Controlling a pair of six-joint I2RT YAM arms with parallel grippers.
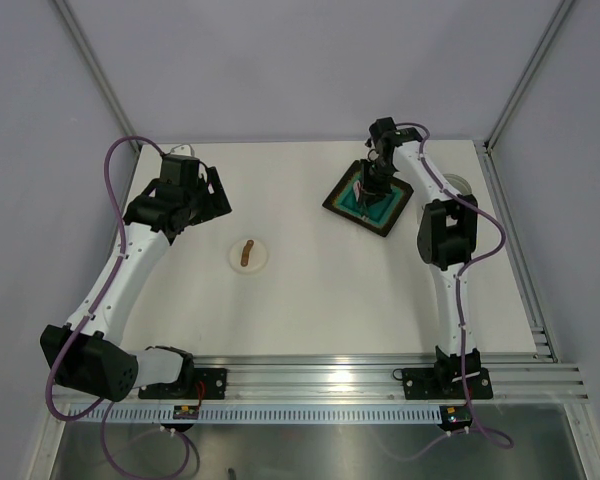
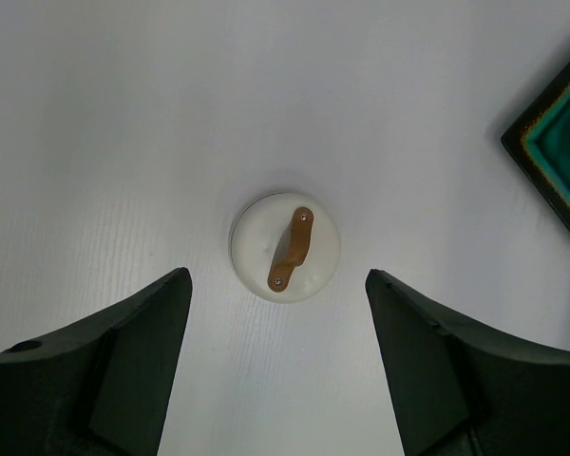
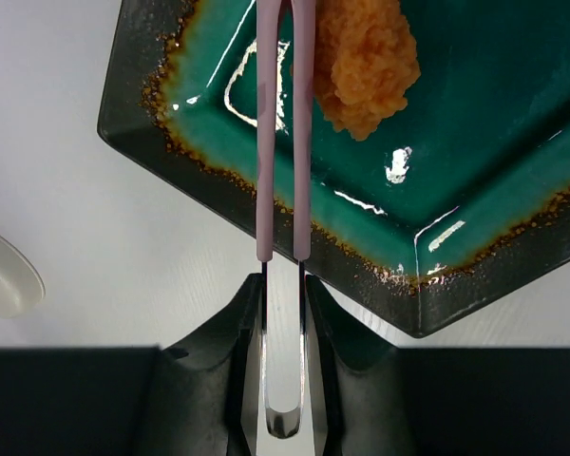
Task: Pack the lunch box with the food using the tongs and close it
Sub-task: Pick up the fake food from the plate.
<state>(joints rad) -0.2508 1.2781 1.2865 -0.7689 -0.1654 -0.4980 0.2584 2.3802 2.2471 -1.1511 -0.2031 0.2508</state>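
Observation:
My right gripper (image 3: 285,285) is shut on the metal U-end of the pale pink tongs (image 3: 285,142). Their two arms lie close together and run out over the black tray (image 3: 218,180); the tips are cut off at the top of the right wrist view. An orange piece of food (image 3: 366,62) lies on the teal centre, just right of the tong arms. From above, this gripper (image 1: 372,185) hangs over the tray (image 1: 342,197). The lunch box's round white lid (image 2: 318,228) with its brown handle (image 2: 291,249) lies flat on the table. My left gripper (image 2: 277,273) is open and empty, just short of the lid.
A round white tub (image 1: 462,181) shows partly behind the right arm at the back right of the table. The lid (image 1: 248,256) lies mid-table between the arms. The tray's corner (image 2: 551,142) shows at the right of the left wrist view.

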